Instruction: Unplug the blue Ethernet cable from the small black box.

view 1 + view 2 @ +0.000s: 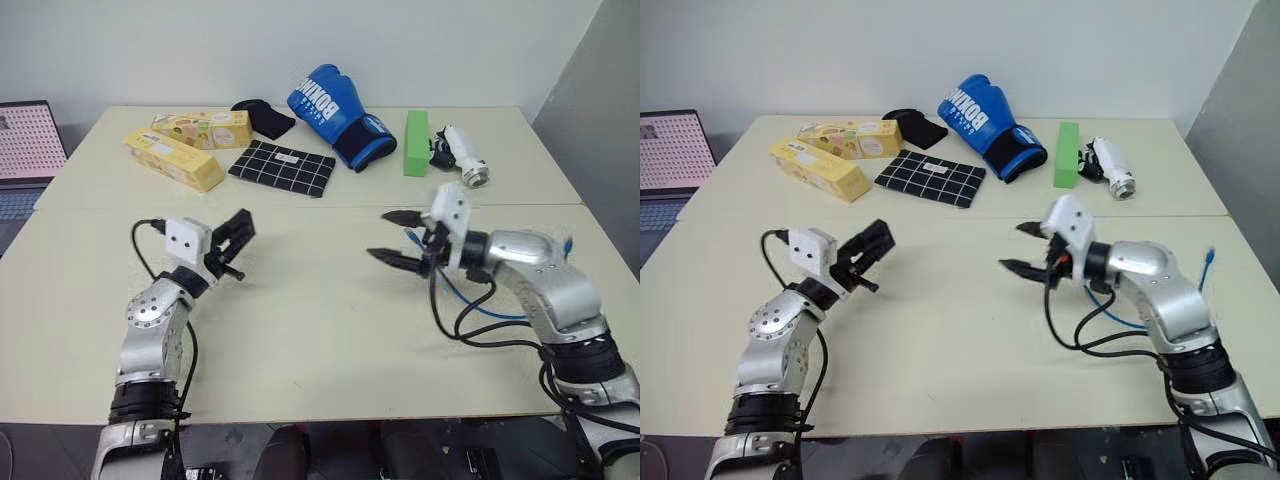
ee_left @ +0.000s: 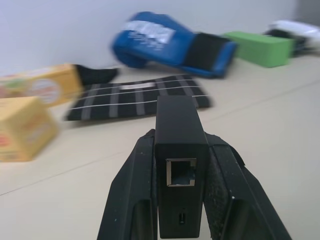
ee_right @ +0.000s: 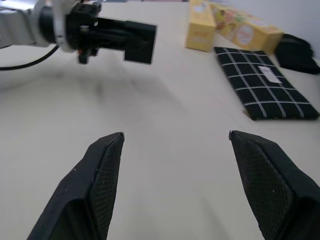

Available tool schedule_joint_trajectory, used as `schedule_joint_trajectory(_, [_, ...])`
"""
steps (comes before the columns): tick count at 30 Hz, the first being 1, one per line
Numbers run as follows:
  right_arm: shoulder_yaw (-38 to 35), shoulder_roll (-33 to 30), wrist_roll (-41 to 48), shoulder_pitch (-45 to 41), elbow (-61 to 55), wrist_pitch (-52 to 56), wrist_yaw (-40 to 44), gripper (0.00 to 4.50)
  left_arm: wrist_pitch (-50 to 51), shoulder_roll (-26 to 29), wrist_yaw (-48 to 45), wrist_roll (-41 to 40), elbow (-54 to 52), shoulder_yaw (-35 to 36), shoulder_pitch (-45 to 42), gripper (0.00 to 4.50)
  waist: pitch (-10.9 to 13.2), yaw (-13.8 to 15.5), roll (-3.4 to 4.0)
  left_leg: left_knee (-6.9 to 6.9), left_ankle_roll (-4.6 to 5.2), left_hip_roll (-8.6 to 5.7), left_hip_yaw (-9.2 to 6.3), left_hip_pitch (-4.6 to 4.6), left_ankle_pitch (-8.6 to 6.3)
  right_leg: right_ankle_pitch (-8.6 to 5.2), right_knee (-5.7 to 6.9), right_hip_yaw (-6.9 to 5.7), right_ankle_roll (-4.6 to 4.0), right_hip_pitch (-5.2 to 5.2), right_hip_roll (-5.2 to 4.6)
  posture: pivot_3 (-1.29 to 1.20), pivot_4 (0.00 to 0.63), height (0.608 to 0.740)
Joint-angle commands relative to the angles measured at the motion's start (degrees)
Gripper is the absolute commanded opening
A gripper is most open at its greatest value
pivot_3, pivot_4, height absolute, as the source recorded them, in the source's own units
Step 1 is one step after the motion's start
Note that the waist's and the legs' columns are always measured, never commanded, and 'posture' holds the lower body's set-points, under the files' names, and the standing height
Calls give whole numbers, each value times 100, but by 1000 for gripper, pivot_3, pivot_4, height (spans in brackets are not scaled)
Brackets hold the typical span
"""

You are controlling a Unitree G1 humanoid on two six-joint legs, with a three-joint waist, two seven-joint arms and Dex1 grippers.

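My left gripper [image 1: 236,240] is shut on the small black box [image 2: 180,150], held above the table on the left and pointing toward the far side. The box's port faces the left wrist camera with nothing plugged into it. My right gripper [image 1: 380,235] hangs over the table's middle, turned to the left, its fingers wide open with nothing between them. In the right wrist view the box [image 3: 140,42] lies ahead, well apart from the right gripper [image 3: 175,135]. The blue Ethernet cable [image 1: 480,307] lies loose on the table under my right forearm, one end [image 1: 1210,258] sticking up beside the arm.
Along the far side lie two yellow cartons [image 1: 175,160], a black gridded cloth [image 1: 282,168], a blue boxing glove [image 1: 325,105], a green block [image 1: 415,142] and a white device [image 1: 462,155]. A laptop [image 1: 25,150] sits at the far left. Black arm cables [image 1: 480,335] loop below my right wrist.
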Motion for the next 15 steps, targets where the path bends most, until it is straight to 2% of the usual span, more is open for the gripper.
schedule_joint_trajectory(1, [287, 284, -133, -394, -135, 151, -39, 3569, -907, -89, 591, 390, 861, 98, -199, 793, 0, 4, 0, 0, 0, -1, -1, -2, 0, 0, 0, -1, 0, 0, 0, 0, 150, 740])
schedule_joint_trajectory(6, [431, 489, -77, -569, -167, 449, 46, 3569, -1419, -146, 954, 514, 1773, 127, -345, 793, -4, 22, -6, 11, 0, -3, -8, -13, 0, 1, -2, -9, 2, -1, -6, 0, 150, 740])
schedule_joint_trajectory(11, [446, 512, -99, -589, -180, 548, 81, 3569, -1462, -258, 750, 256, 1999, 158, -356, 793, -4, 14, -6, 23, 0, -6, -12, -12, 0, 1, 10, -11, 3, 0, -7, 0, 150, 740])
schedule_joint_trajectory(13, [444, 494, -102, -573, -212, 572, 92, 3651, -1415, -301, 620, 106, 1977, 195, -309, 1494, -4, 9, -6, 27, 0, -7, -12, -11, 0, 1, 20, -11, 3, 0, -6, 0, 150, 740])
schedule_joint_trajectory(15, [442, 479, -98, -561, -246, 601, 102, 3651, -1323, -338, 513, -23, 1869, 223, -226, 1885, -4, 5, -6, 32, 0, -7, -13, -11, 0, 1, 25, -11, 3, 0, -5, 0, 150, 740])
